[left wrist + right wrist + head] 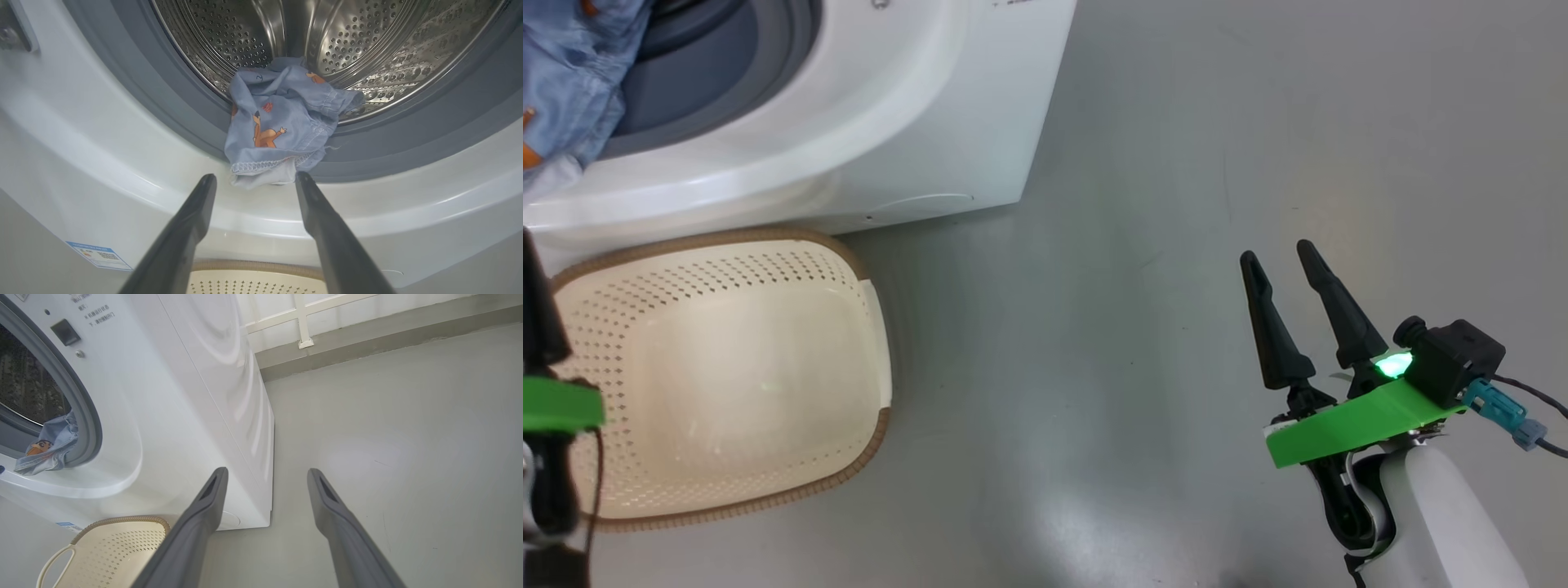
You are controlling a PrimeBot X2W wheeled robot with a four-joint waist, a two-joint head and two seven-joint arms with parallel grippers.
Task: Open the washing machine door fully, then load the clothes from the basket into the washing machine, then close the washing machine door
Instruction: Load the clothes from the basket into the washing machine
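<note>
1. Grey floor (1135,245) ran under the washing machine (102,134); the clothes (278,122) lay draped over its gasket (171,106), upper part inside the drum (367,41), hem hanging out over the white front
2. Their long axis ran from the drum straight out toward the left gripper (255,176), whose fingers stood spread and empty, tips just either side of the hem
3. A push inward along that axis looked the likely need
4. Right gripper (1277,251), fingers parted and empty, hung well apart over bare floor, so the left arm was nearer
5. Basket (727,278) sat just before the machine, its bottom bare
</note>
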